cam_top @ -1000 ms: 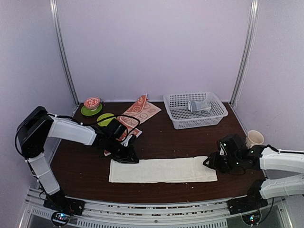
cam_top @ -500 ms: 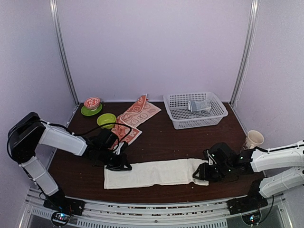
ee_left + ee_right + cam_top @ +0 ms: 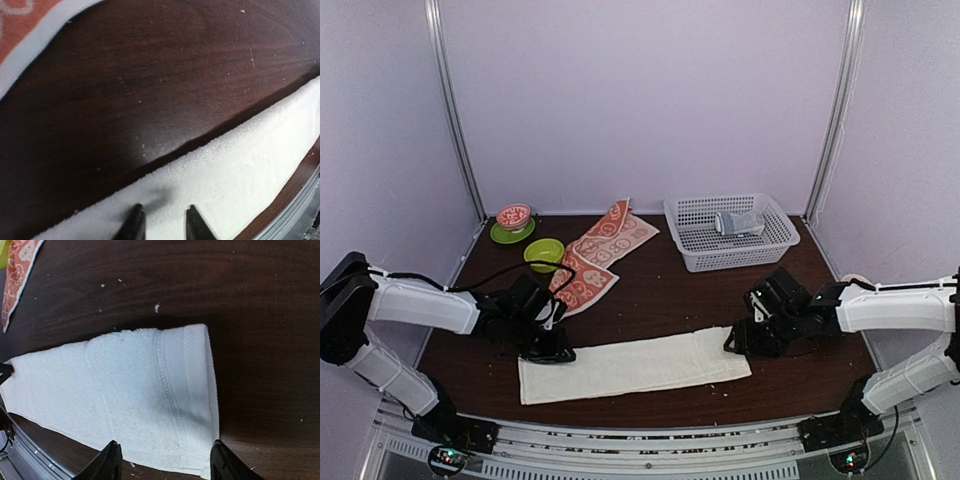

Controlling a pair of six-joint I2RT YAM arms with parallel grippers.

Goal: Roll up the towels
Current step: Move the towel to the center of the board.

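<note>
Lilac walls close round a dark wooden bench, and along its near edge lies the white towel, spread flat as one long strip and not yet rolled at all. Compared with a second ago, we see the strip has slid to the left and a little nearer the front rail, now lying slightly askew, and both arms have travelled with it. The left pincer sits low on the towel's far left corner; in its wrist view the fingers stand only narrowly parted over the pile, and we cannot tell whether they nip any cloth. The right pincer hangs over the towel's right end with its fingers wide apart, wider than before, and the hem lies flat and free beneath them, so it grips nothing. We judge that the dragging was a repositioning, and that the release on the right marks its end: the towel looks laid out ready for rolling from one short end. The orange towel lies crumpled at the back left, well apart and untouched, near the basket.
</note>
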